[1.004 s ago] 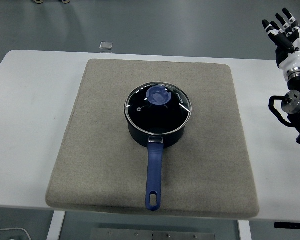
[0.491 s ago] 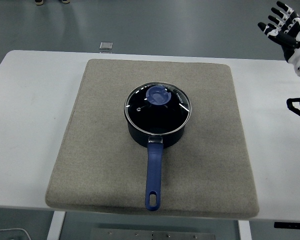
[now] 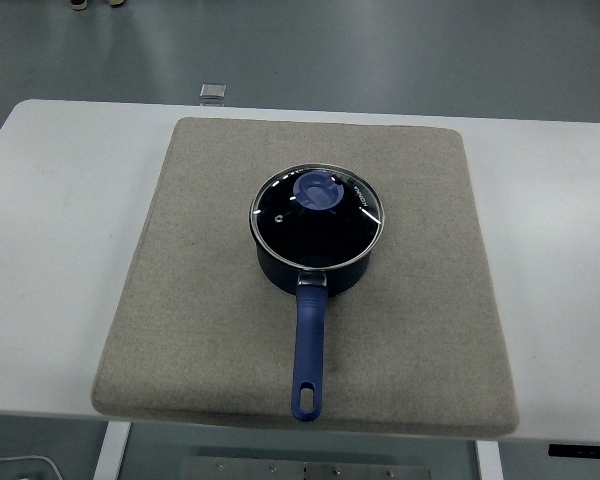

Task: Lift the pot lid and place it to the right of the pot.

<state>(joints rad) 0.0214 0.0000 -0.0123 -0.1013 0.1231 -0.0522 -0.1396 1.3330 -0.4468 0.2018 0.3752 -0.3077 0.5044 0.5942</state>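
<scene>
Head view: the round glass pot lid (image 3: 318,212) with its steel rim and blue knob (image 3: 318,191) sits closed on the dark blue pot (image 3: 314,268), whose long blue handle (image 3: 307,350) points toward the table's near edge. The pot stands mid-way on the square grey felt mat (image 3: 210,330), which covers the white table (image 3: 50,250).

Neither robot hand is in sight (so whether the fingers are released or clenched cannot be told), and the lid's position relative to a hand cannot be given.

The step in hand is likely the reach. It would go best by coming down squarely over the knob, pinching it firmly, lifting straight up, then setting the lid on the bare mat right of the pot.
</scene>
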